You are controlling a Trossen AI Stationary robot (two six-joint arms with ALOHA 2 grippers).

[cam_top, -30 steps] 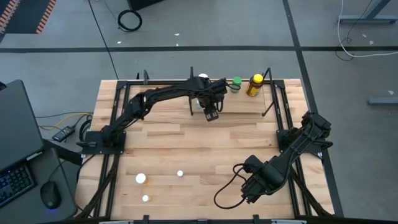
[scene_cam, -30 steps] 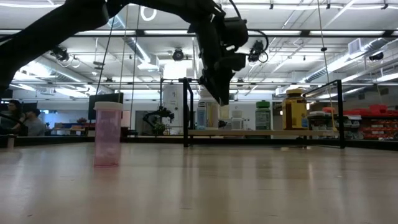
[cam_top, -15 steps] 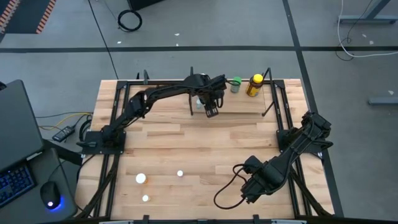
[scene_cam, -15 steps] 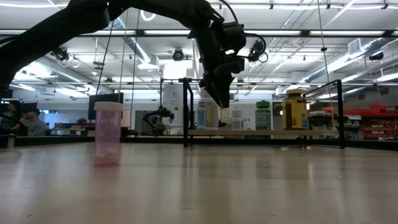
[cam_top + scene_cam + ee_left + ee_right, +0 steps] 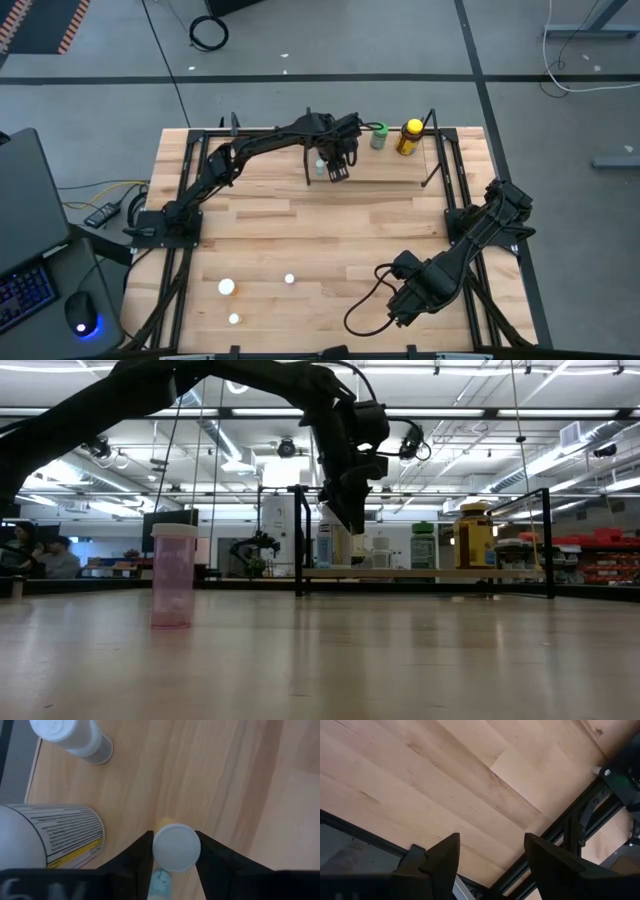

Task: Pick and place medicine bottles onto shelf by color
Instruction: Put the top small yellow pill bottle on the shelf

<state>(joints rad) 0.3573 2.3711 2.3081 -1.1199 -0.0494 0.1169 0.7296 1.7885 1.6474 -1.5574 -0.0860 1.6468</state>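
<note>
Left gripper (image 5: 175, 854): seen at the far side of the table, over the shelf (image 5: 385, 168), its two dark fingers (image 5: 137, 855) closed on either side of a small white-capped bottle (image 5: 175, 847).

Held bottle: gripped between the fingers just below its round white cap; in the left wrist view the cap fills the gap between them, with the light wood of the shelf plank beneath. Whether its base touches the plank cannot be told.

Neighbouring bottles: a large white labelled bottle (image 5: 50, 837) is seen just beside the left gripper on the plank, and a smaller white bottle with a barcode label (image 5: 75, 737) stands a little farther off on the same side.

Green bottle (image 5: 379, 135): placed on the shelf beyond the left gripper, towards the right arm's side, near but apart from it.

Yellow bottle (image 5: 408, 137): stood next to the green one, farther again from the left gripper, close to a black upright post.

Pink bottle (image 5: 173, 574): shown upright on the tabletop in the low view, well apart from the shelf.

Loose white-capped bottles (image 5: 227, 287): three small ones, the pink one among them, are left on the near part of the table, well apart from both grippers.

Right gripper (image 5: 490, 855): parked at the near right of the table, fingers spread and empty above bare wood.
</note>
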